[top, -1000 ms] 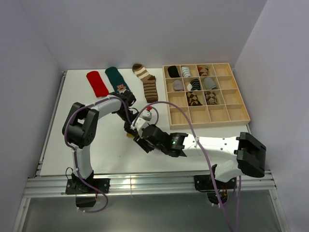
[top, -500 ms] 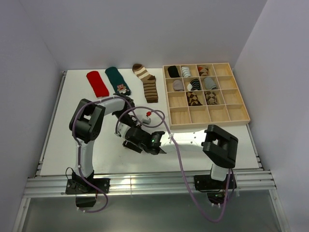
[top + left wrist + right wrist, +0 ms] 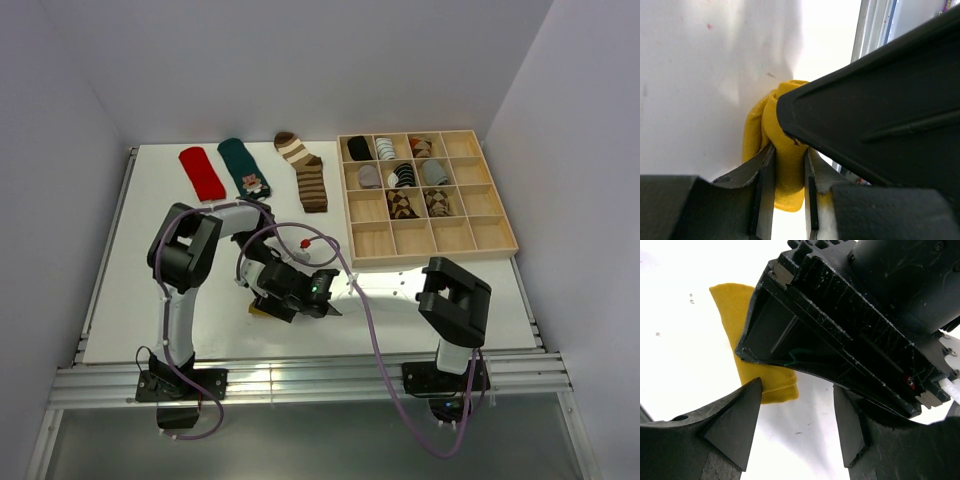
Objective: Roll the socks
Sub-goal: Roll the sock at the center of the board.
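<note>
In the left wrist view my left gripper (image 3: 789,150) is shut on a folded mustard yellow sock (image 3: 782,185), which stands up between its fingers over the white table. My right gripper (image 3: 797,425) is open just beside it, with part of the yellow sock showing between its fingers; the yellow sock (image 3: 730,315) lies partly under the left gripper's black body there. From above, both grippers meet at the table's near middle, left gripper (image 3: 256,288), right gripper (image 3: 287,302), with a corner of the yellow sock (image 3: 260,311) showing. A red sock (image 3: 202,172), a teal sock (image 3: 245,168) and a striped sock (image 3: 303,170) lie flat at the back.
A wooden compartment tray (image 3: 432,236) stands at the back right, with rolled socks in its upper cells, two of them argyle (image 3: 401,204). The right forearm (image 3: 390,290) stretches across the near table. White walls close in on both sides.
The right arm has folded in and its gripper has slid left and nearer, opening wider. The left gripper has moved nearer with the yellow sock in it.
</note>
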Controlling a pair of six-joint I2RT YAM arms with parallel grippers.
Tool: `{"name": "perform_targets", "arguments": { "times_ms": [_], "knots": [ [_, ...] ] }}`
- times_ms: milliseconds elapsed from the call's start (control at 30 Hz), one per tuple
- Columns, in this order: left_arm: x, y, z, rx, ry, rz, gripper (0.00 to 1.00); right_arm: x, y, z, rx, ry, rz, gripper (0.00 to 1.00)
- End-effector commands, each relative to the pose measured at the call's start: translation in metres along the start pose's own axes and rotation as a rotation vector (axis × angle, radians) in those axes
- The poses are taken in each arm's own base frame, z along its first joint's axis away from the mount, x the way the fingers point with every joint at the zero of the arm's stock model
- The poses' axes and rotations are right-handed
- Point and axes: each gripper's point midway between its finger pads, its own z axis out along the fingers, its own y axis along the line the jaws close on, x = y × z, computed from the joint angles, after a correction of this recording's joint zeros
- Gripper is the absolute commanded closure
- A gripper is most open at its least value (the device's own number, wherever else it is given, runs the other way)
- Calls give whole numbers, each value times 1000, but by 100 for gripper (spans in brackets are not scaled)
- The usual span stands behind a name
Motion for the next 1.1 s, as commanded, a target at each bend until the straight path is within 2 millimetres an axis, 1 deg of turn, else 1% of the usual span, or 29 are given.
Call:
{"name": "perform_targets", "arguments": {
  "times_ms": [0, 267, 500, 633, 700, 767, 900, 1067],
  "knots": [
    [37, 58, 15, -143, 197, 98, 86, -37, -7, -8, -18, -90, 29, 34],
    [38, 62, 16, -157, 200, 90, 86, -43, 1, -11, -66, -103, 64, 33],
    [36, 65, 16, -177, 190, 84, 87, -51, 17, -16, -143, -133, 115, 33],
    [26, 67, 14, -191, 143, 72, 89, -47, 22, -13, -139, -136, 149, 33],
    [18, 68, 12, -194, 104, 73, 89, -46, 28, -13, -158, -159, 165, 33],
    [13, 66, 11, -185, 80, 72, 90, -41, 32, -8, -156, -157, 194, 33],
    [9, 67, 9, -188, 64, 70, 91, -34, 41, 3, -148, -122, 174, 33],
    [11, 68, 10, -188, 63, 63, 91, -26, 48, 15, -140, -106, 156, 33]
  ]
}}
